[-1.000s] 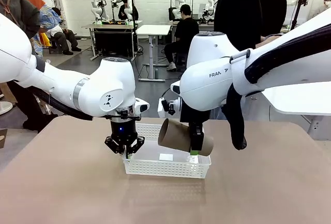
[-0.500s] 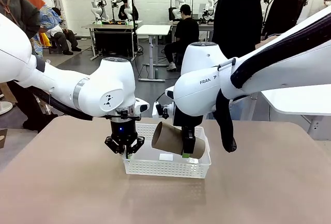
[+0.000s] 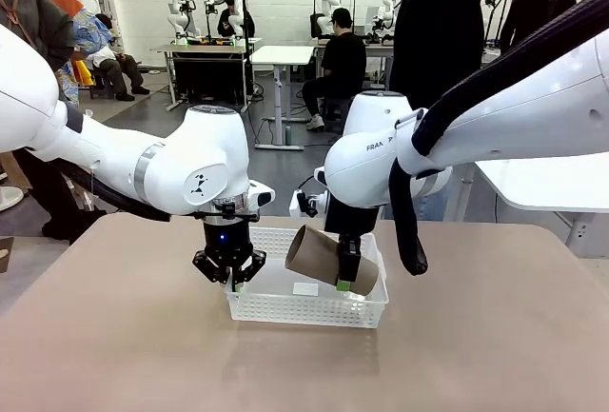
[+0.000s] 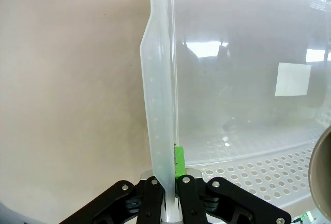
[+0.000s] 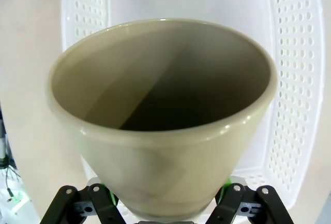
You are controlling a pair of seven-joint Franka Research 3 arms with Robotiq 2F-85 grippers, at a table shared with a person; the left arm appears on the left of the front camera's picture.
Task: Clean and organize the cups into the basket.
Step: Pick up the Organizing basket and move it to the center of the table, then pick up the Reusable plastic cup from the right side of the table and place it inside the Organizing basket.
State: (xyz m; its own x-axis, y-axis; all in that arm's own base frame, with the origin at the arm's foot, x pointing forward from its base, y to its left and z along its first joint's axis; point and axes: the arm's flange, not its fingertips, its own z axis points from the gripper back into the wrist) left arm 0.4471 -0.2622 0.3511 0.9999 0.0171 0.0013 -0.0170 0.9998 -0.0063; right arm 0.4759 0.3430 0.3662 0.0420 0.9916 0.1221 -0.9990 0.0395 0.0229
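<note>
Your cup point(image 3: 322, 257) hangs tilted, nearly on its side, just above the basket point(image 3: 304, 312). The right end effector point(image 3: 345, 277) has it clamped across the body, jaws spread wide around it. The left end effector point(image 3: 231, 277) is pinched tight on the basket's left wall, steadying it on the table point(image 3: 124, 355). Careful here: release at this tilt and the cup may bounce, roll into the wall, or tip out. That tapered side could also slip in the grip.
</note>
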